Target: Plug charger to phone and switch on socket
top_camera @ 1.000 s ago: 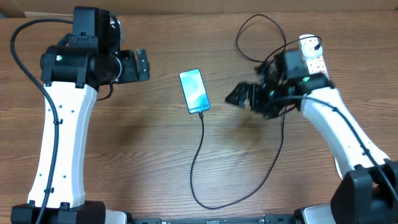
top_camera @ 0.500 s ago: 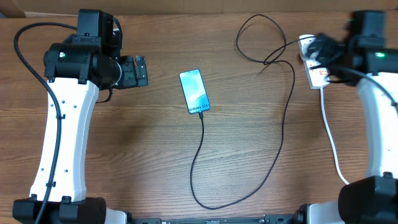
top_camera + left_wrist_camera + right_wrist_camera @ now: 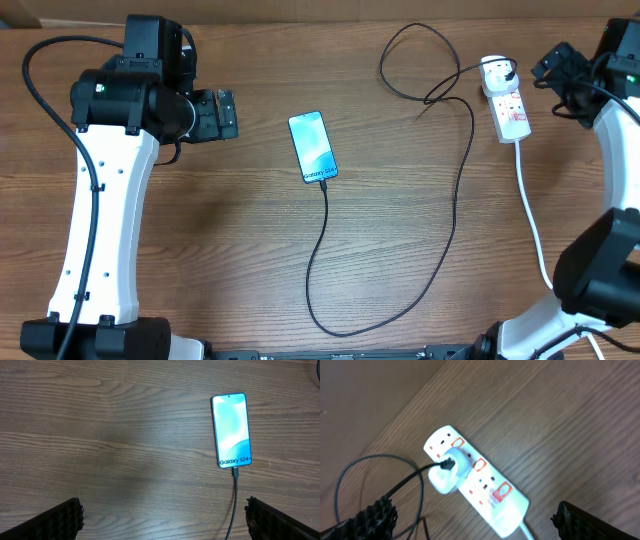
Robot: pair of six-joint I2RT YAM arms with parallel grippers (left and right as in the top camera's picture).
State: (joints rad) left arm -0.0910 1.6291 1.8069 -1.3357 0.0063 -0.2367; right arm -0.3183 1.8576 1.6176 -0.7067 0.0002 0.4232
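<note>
Wood-grain tabletop (image 3: 200, 250) fills every view, with the phone (image 3: 313, 146) lying flat near its middle, screen up and lit light blue, "Galaxy S24+" printed along the bottom. The charger (image 3: 455, 210) has its small black connector (image 3: 236, 472) seated in the phone's bottom edge. Its thin black cable runs toward the near edge, curves round, climbs on the right, loops, and ends in a white plug (image 3: 447, 472). That plug sits in the socket (image 3: 508, 105), a white power strip with red markings, near the end opposite its thick white cord (image 3: 530, 210). The left gripper (image 3: 228, 112) hangs well left of the phone, fingers spread wide and empty. The right gripper (image 3: 562, 82) hovers just right of the socket without touching it, fingers likewise parted and holding nothing.
</note>
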